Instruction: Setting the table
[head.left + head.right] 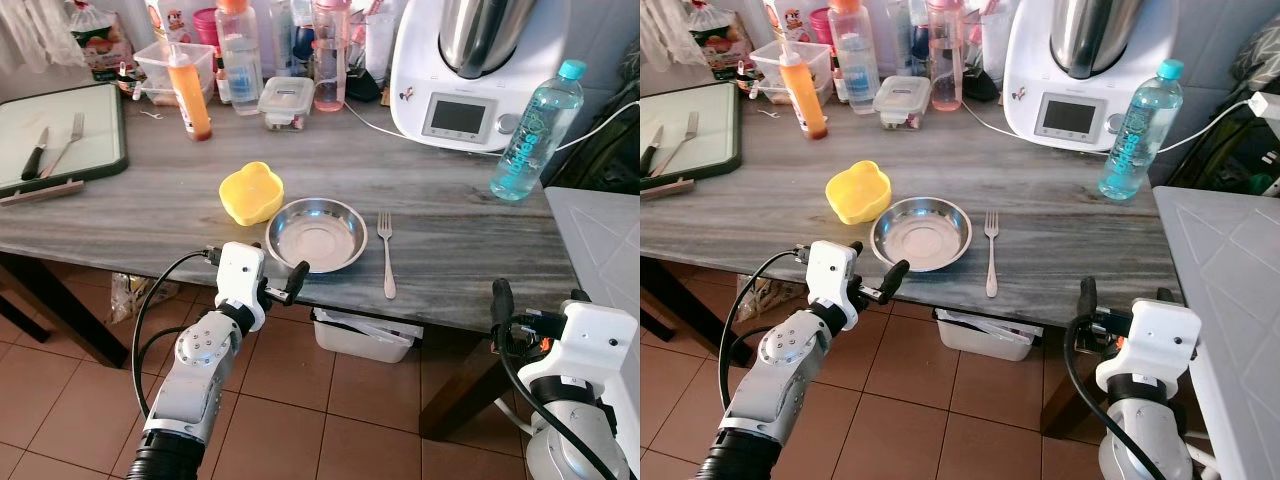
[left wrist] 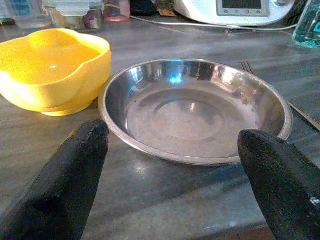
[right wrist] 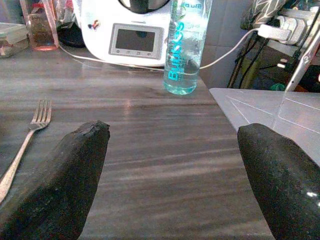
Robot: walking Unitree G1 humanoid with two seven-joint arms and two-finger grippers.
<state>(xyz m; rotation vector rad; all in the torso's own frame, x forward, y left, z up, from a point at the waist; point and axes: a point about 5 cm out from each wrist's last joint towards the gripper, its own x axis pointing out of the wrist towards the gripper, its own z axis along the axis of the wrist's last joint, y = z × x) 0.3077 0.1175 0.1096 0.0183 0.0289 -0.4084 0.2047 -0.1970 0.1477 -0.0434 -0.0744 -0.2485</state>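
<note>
A steel plate (image 1: 316, 235) sits near the front edge of the grey wooden table (image 1: 150, 205). A yellow bowl (image 1: 251, 192) touches its left rim, and a fork (image 1: 386, 255) lies just to its right. My left gripper (image 1: 255, 263) is open at the table's front edge, level with the plate (image 2: 195, 112), its fingers (image 2: 75, 165) spread a little short of the near rim. My right gripper (image 1: 538, 300) is open above the table's front right edge, facing the water bottle. A second fork (image 1: 70, 140) and a knife (image 1: 36, 152) lie on a tray (image 1: 110, 165) at far left.
A water bottle (image 1: 535, 130) stands at the table's right, beside a white kitchen machine (image 1: 470, 70). An orange sauce bottle (image 1: 190, 95), bottles and boxes line the back. A white bin (image 1: 360, 335) sits under the table. A white surface (image 1: 600, 240) adjoins on the right.
</note>
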